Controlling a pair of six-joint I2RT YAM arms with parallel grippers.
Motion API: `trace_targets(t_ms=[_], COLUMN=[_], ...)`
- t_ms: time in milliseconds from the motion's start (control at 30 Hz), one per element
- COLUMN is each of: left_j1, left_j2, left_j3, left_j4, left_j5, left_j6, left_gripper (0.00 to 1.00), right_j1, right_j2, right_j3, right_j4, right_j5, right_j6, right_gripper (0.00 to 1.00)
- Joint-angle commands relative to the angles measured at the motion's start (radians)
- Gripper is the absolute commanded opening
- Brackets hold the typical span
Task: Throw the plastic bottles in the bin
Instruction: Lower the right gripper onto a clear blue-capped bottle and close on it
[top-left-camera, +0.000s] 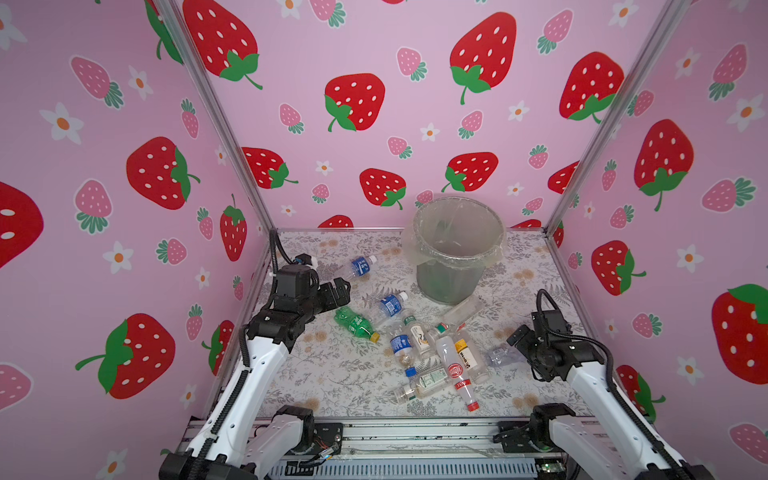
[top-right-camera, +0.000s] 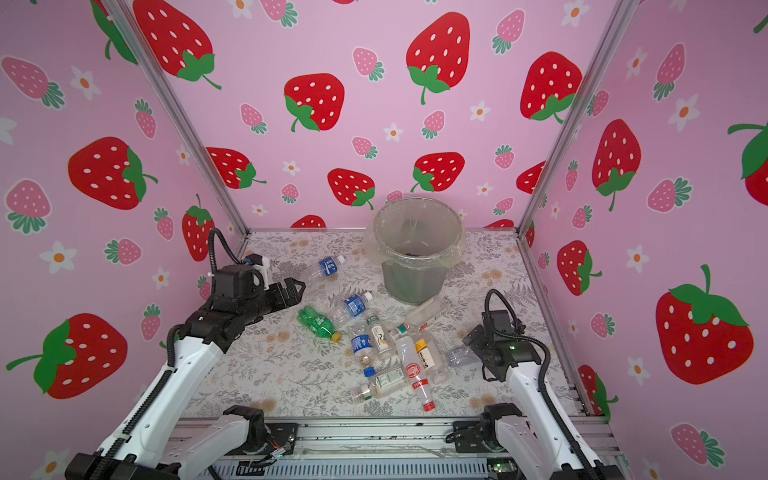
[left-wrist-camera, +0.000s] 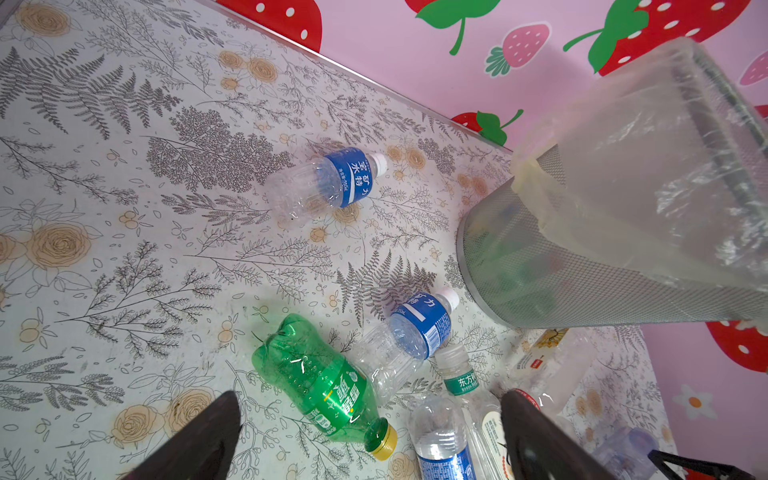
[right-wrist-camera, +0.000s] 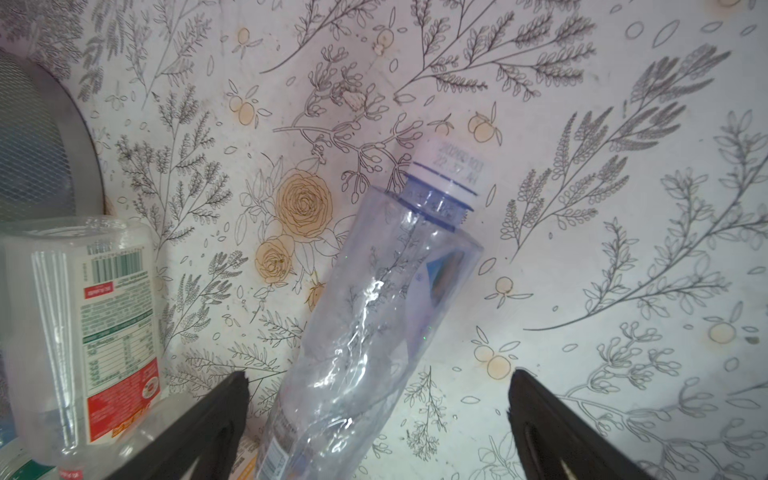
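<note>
Bottles on the surface: you can count eleven in a top view, though the heap overlaps and the tally may be off by one. One green bottle with a yellow cap. Three carry blue labels, and of these the lone blue-labelled bottle lies by itself toward the far left. One crushed clear bottle lies at the right edge of the heap. The other six are tangled together on the near side of the bin. One bin, upright, far side of the surface, right of centre, clear bag folded over its rim. Coloured shapes show through its mesh, but you cannot count them. Two tools. Left tool: fingers spread wide, holding nothing, green bottle just ahead of it. Right tool: fingers spread wide on either side of the crushed clear bottle, a gap showing on each side.
</note>
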Motion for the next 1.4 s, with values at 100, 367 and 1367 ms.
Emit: trace_targets(t_ms=[100,367,1367], left_j1=[0.043,0.059,0.068], left_j2=[-0.021,-0.002,0.016], left_j3=[-0.016,-0.009,0.004], left_j4=[0.015,0.001,-0.037], left_j5=[0.056,0.078,0.072], left_j6=[-0.004,-0.007,0.007], left_gripper=[0.99,0.99,0.99], right_j1=[-0.004,-0.002,-0.003], right_j2=[0.017,0.041,0.166], right_j3=[-0.029,-0.037,-0.069], right_j4=[0.045,0.089,0.227], right_j5=[-0.002,0.031,0.003], right_j6=[0.054,0.068,0.056], right_gripper=[0.99,0.96,0.72])
